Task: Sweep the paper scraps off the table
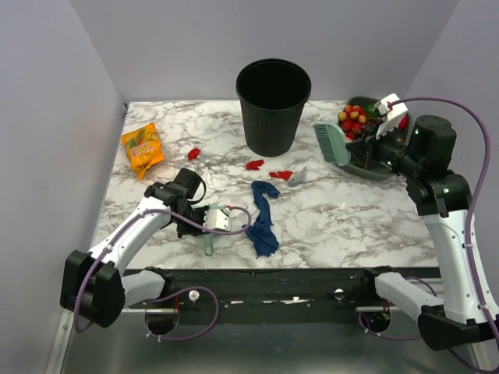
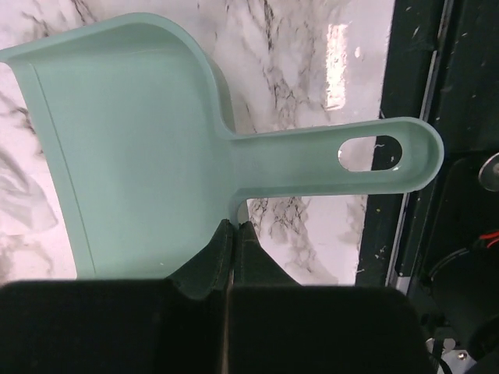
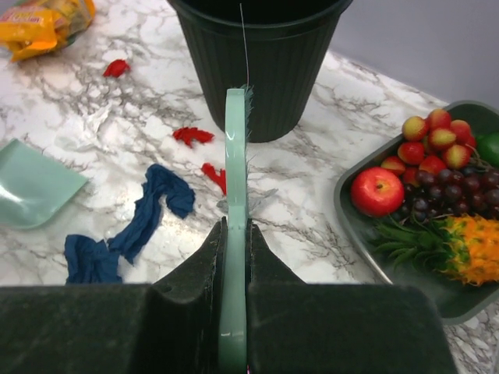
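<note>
Three red paper scraps point(image 1: 194, 153) point(image 1: 254, 164) point(image 1: 281, 174) lie on the marble table point(image 1: 351, 226) in front of the black bin; they also show in the right wrist view point(image 3: 116, 68) point(image 3: 192, 135) point(image 3: 214, 175). My left gripper point(image 1: 200, 219) point(image 2: 235, 226) is shut on the rim of the teal dustpan point(image 2: 132, 148) beside its handle, near the table's front left. My right gripper point(image 1: 366, 153) point(image 3: 235, 222) is shut on the handle of a teal brush point(image 1: 331, 143) point(image 3: 235, 156), held above the table right of the bin, bristles towards the scraps.
A black bin point(image 1: 273, 105) stands at the back middle. A long dark blue cloth point(image 1: 263, 218) lies between the dustpan and the scraps. An orange snack packet point(image 1: 143, 148) lies back left. A grey fruit tray point(image 1: 373, 170) stands back right under my right arm.
</note>
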Controlling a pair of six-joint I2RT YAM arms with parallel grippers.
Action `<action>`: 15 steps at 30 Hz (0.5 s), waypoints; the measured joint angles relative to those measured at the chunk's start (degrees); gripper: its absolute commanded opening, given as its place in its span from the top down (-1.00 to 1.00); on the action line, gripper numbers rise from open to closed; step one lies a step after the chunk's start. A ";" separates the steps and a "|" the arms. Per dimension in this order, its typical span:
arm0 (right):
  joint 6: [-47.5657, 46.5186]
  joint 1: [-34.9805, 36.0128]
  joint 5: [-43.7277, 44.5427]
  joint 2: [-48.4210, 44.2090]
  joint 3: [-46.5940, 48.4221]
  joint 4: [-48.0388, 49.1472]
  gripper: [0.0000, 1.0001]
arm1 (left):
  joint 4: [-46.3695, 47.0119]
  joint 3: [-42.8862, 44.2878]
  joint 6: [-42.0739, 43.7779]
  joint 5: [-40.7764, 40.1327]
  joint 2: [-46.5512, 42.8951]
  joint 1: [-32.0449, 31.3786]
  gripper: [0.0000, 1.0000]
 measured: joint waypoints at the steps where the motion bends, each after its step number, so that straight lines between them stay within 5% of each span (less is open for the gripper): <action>1: -0.48 0.00 -0.92 0.42 0.00 -0.31 0.99 | 0.83 -0.74 0.68 -0.02 1.38 1.07 1.00; 6: -2.10 0.00 -3.80 3.10 0.02 -1.77 0.99 | 5.70 -3.06 3.32 -0.07 5.68 3.98 0.99; 10: -2.67 -0.02 -4.24 4.28 0.02 -2.58 0.99 | 8.00 -3.13 5.33 -0.15 7.50 4.04 -0.03; 15: -3.28 0.00 -4.72 4.85 0.15 -3.23 0.99 | 7.37 -2.99 3.69 -2.47 7.78 4.09 -0.71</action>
